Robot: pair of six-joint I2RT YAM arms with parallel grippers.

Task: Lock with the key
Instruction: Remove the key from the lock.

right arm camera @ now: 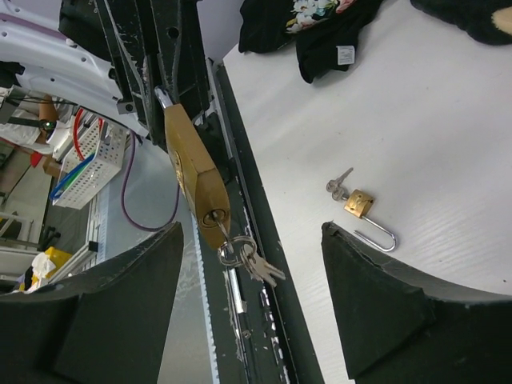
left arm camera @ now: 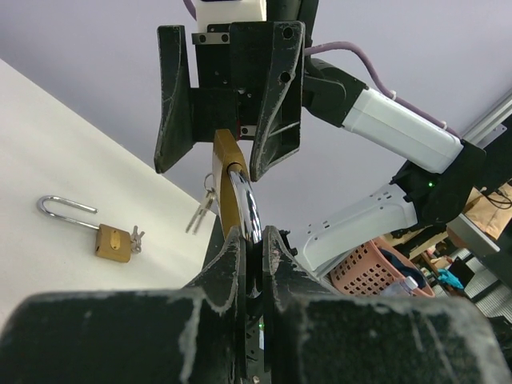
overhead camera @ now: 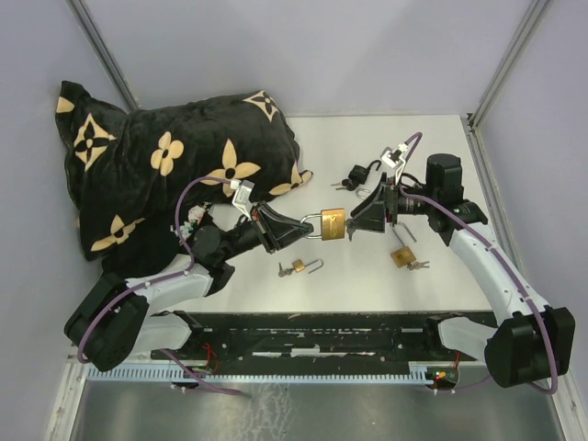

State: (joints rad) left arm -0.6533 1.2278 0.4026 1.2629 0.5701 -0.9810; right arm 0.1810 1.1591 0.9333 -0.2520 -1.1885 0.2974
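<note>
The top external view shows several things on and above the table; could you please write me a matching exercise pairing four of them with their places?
Things:
1. large brass padlock
2. small black padlock
3. black plush cushion with tan flowers
4. small brass padlock nearest the left gripper

Places:
A. lying on the far-left part of the white table
B. on the table near the black front rail
C. held in the air by its shackle in the left gripper
D. on the table beyond the right gripper

Pairs: 1-C, 2-D, 3-A, 4-B.

White table [overhead camera: 367, 285]: floral blanket [overhead camera: 175, 175], two brass padlocks [overhead camera: 401, 257], black padlock [overhead camera: 355, 176].
</note>
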